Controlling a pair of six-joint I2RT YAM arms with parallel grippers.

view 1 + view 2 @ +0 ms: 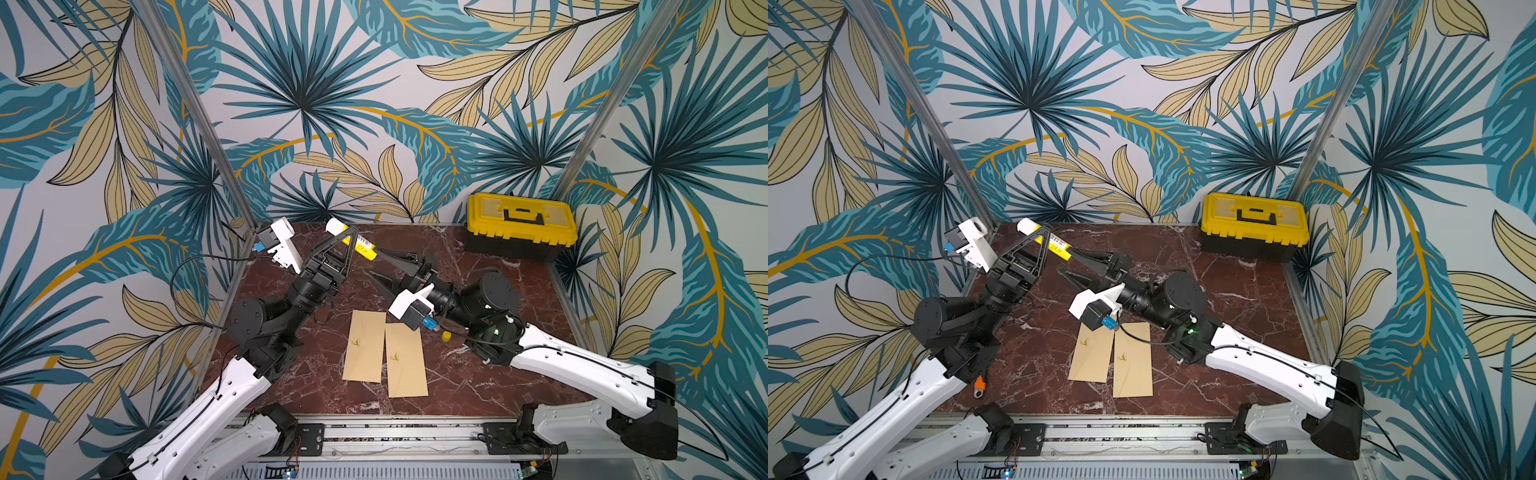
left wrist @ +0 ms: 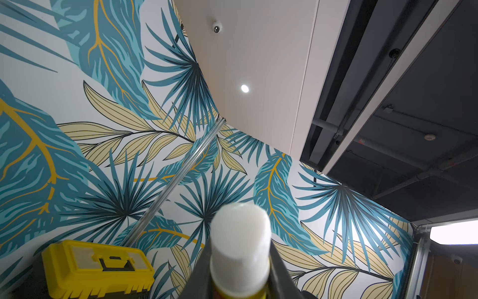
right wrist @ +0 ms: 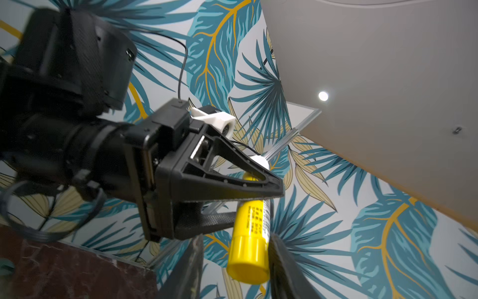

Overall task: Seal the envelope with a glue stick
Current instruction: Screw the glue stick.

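envelopes [image 1: 364,345] side by side, toolbox [image 1: 521,224] behind

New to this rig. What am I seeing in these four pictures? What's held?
Two robot arms with two-finger grippers stand at a marble table. Both top views look down on the whole scene; each wrist view comes from a camera on one arm. On the table lie two tan envelopes, a yellow cap and a yellow toolbox. The left gripper holds the glue stick raised, uncapped, white tip showing. The right gripper stands open at the stick's base, gripping nothing.
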